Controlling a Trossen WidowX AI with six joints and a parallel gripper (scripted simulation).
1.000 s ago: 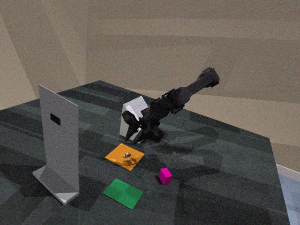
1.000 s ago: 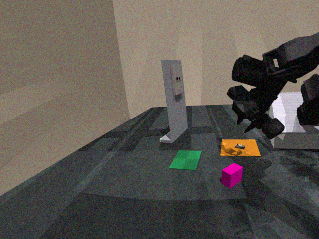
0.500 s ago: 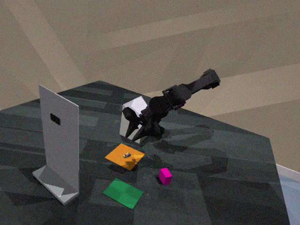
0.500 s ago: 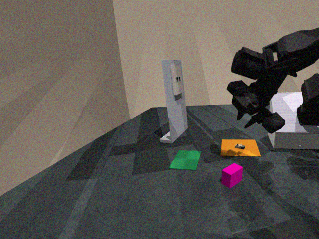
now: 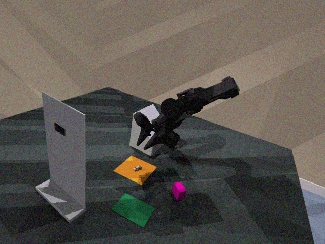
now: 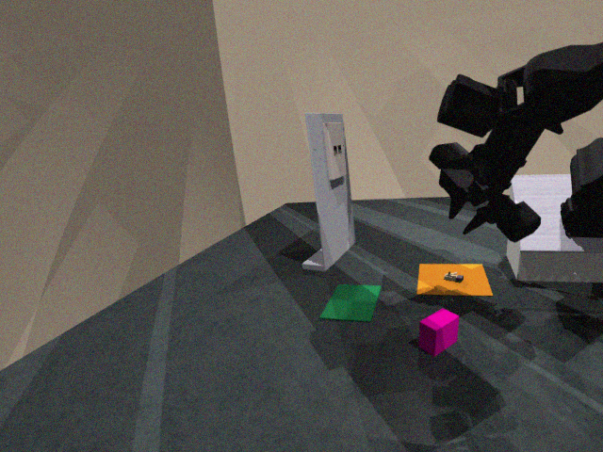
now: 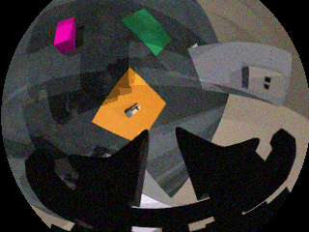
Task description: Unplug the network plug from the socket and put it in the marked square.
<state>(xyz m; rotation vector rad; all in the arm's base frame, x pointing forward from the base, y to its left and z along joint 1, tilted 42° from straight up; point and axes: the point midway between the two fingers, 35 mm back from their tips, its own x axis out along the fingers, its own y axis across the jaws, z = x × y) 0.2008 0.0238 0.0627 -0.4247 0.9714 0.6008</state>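
The plug [image 5: 137, 168] [image 6: 453, 277] [image 7: 132, 110] lies on the orange square [image 5: 128, 169] [image 6: 431, 282] [image 7: 116, 116], near its middle and within its edges. It is small in every view, and the tab is perhaps the raised bit on it, though I can't be sure. The gripper [image 5: 140, 147] [image 6: 456, 225] [image 7: 161, 131] hangs above the table [image 5: 252, 205] [image 6: 234, 360] [image 7: 182, 126], well clear of the plug, its fingers pointing down and spread partway, with nothing between them. The arm [image 5: 207, 95] [image 6: 550, 88] reaches over from beside a pale block [image 5: 135, 135] [image 6: 543, 204].

The panel [image 5: 68, 154] [image 6: 334, 218] [image 7: 217, 63] stands upright on its foot, well apart from the gripper. On its face is a raised housing [image 6: 334, 163] [image 7: 258, 77] with two small dark openings; the plug is out of it. A green patch [image 5: 133, 209] [image 6: 351, 302] [image 7: 147, 30] lies flat between the panel and a magenta box [image 5: 179, 191] [image 6: 438, 332] [image 7: 66, 35]. The box sits apart from both coloured patches.
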